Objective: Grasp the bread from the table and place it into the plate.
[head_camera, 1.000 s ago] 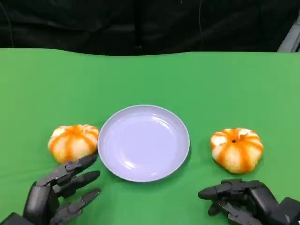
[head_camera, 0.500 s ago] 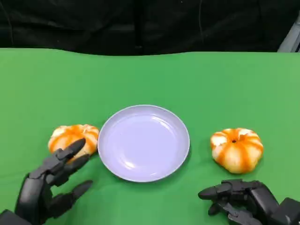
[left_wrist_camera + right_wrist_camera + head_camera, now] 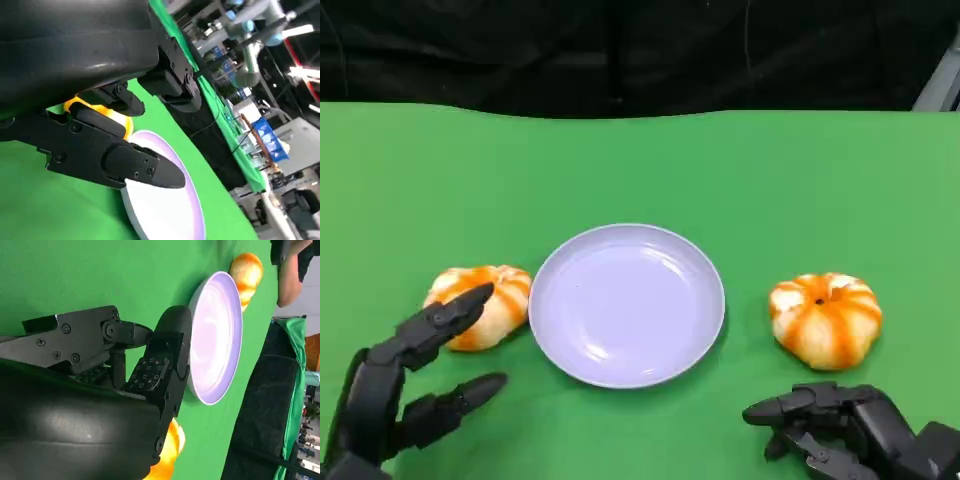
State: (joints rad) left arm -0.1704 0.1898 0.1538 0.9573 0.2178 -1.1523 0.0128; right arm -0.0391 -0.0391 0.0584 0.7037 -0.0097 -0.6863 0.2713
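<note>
Fingers of the left hand (image 3: 405, 385) spread, released, over the left bread (image 3: 480, 304) beside the plate (image 3: 626, 303); right hand (image 3: 845, 431) loosely curled, holding nothing.

Left hand (image 3: 107, 107): black shell across the upper left of the frame, fingers (image 3: 115, 160) spread toward the centre, holding nothing. Bread (image 3: 120, 117): orange-yellow, partly hidden behind the fingers, centre left. Plate (image 3: 170, 210): pale lavender, lower centre, just beside the bread. Green table (image 3: 50, 205). Blurred workshop clutter, upper right.
</note>
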